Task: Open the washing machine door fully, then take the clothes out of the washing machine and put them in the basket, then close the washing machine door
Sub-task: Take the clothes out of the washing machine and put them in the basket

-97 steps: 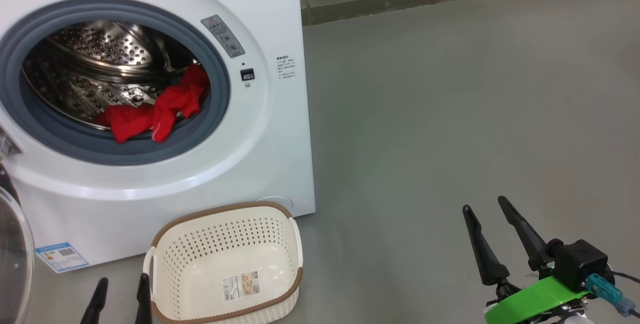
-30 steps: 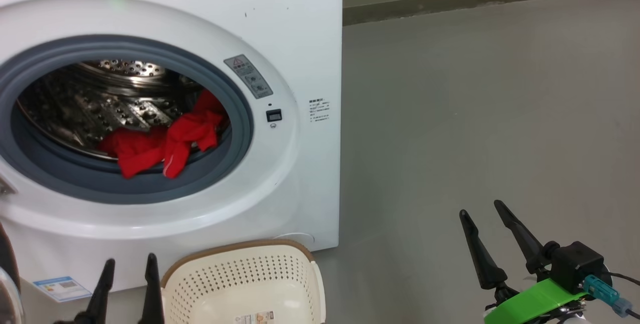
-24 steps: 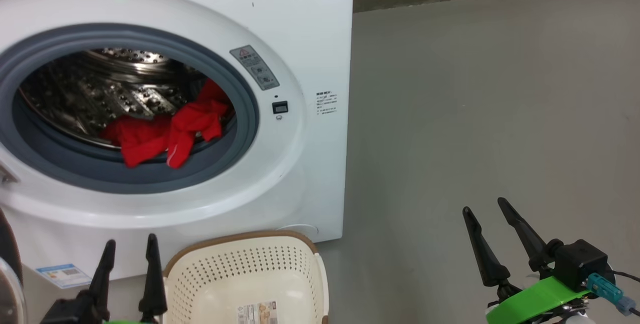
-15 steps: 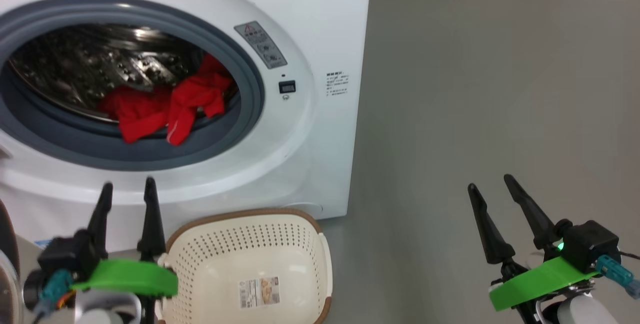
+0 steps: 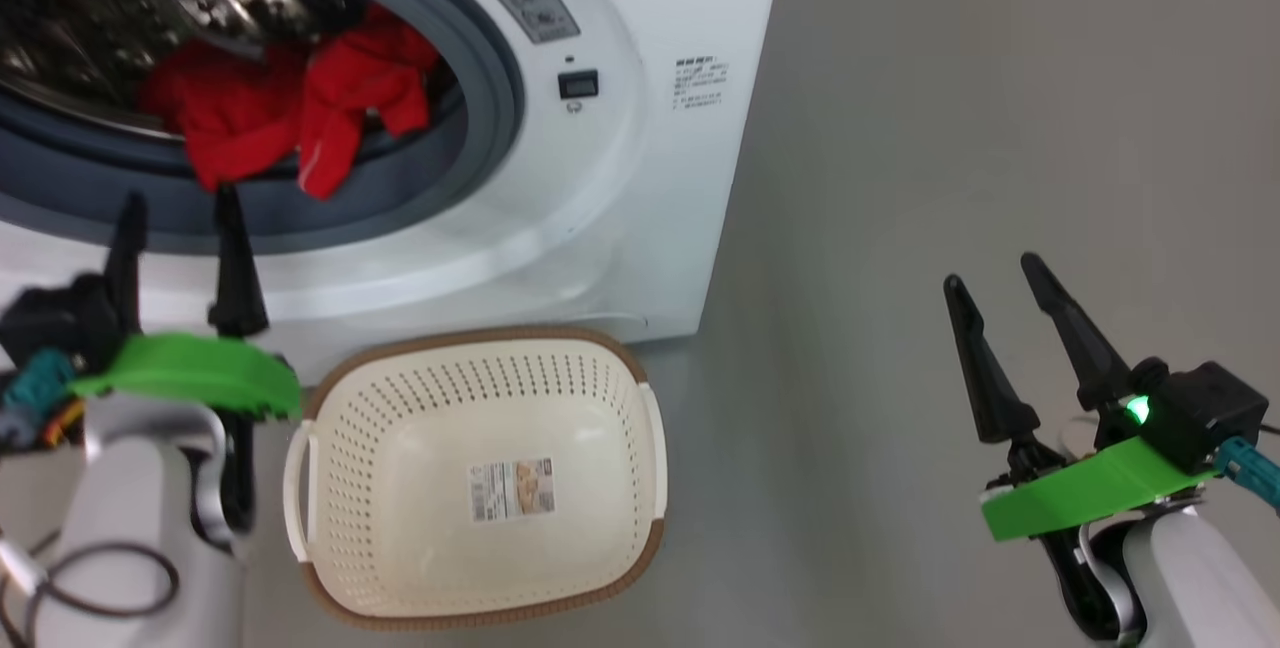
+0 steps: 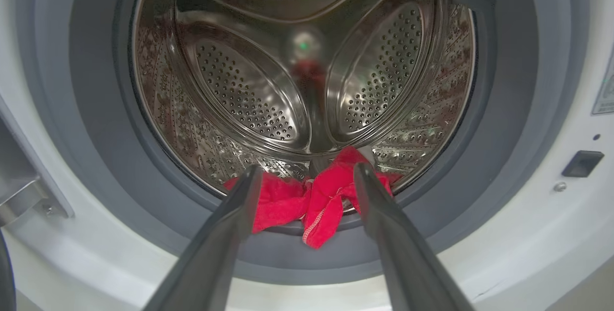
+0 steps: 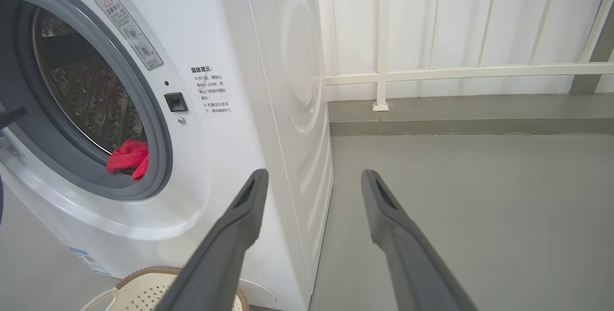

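Your left gripper [image 5: 178, 198] (jaws wide, empty) faces the red clothes [image 5: 300, 98] in the washing machine [image 5: 640, 178], lined up to grab.

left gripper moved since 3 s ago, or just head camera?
Yes: the left gripper went forward, from beside the basket toward the washing machine's grey-blue rubber ring.

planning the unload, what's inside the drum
Red clothes lie low at the front of the drum, one end hanging over the grey ring. The rest shows bare steel. Anything under the heap is covered.
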You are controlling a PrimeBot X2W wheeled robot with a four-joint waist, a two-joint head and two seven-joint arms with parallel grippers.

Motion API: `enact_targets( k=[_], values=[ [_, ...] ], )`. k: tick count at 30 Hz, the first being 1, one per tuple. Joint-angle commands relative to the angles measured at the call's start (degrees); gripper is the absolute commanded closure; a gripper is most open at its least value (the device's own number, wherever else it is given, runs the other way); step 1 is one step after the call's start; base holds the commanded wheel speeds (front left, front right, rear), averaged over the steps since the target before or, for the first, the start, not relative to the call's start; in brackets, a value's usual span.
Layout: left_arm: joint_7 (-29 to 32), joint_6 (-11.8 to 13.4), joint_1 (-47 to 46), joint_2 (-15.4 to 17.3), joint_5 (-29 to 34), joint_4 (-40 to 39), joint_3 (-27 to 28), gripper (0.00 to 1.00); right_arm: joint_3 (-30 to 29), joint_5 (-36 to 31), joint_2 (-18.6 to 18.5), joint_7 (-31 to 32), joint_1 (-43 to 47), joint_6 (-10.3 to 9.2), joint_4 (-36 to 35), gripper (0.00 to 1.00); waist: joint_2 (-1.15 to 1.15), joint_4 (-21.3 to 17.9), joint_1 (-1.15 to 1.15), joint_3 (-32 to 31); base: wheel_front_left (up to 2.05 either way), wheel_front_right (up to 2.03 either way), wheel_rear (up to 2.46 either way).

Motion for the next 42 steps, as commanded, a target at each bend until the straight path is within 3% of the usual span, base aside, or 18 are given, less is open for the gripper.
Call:
enact_targets(
  k=[1,16,20,33,41,42],
  values=[
    [-0.5,-0.1,-3.3,2.6,0.3,0.1,1.4,0.00,1.0,0.3,-0.8,-0.4,-1.6,0.20,-1.7,0.00,0.00,-0.1,0.00,3.2,0.00,0.00,0.00],
    [-1.8,-1.0,-23.2,8.0,2.8,19.1,-1.0,0.00,2.5,0.2,-0.7,-0.4,-6.7,0.20,-2.3,0.00,0.00,-2.8,0.00,12.3,0.00,0.00,0.00],
    [-0.8,0.3,-27.8,10.4,5.5,23.8,-3.0,0.00,2.9,0.3,-0.4,-0.4,-7.5,0.20,-2.3,0.00,0.00,-4.0,0.00,14.4,0.00,0.00,0.00],
    [10.8,6.9,-37.2,17.4,12.8,37.7,-8.8,0.00,4.9,2.0,1.5,-0.4,-9.1,0.20,-1.8,0.00,0.00,-8.0,0.00,17.1,0.00,0.00,0.00],
    [13.0,7.0,-37.7,19.4,12.7,40.6,-9.4,0.00,5.6,3.0,2.0,-0.4,-9.1,0.20,-1.7,0.00,0.00,-9.3,0.00,17.8,0.00,0.00,0.00],
    [12.8,6.8,-37.7,19.6,12.8,40.7,-9.6,0.22,5.4,3.0,2.0,-0.4,-9.1,0.20,-1.7,0.00,0.00,-9.3,0.00,17.9,0.00,0.00,0.00]
  ],
)
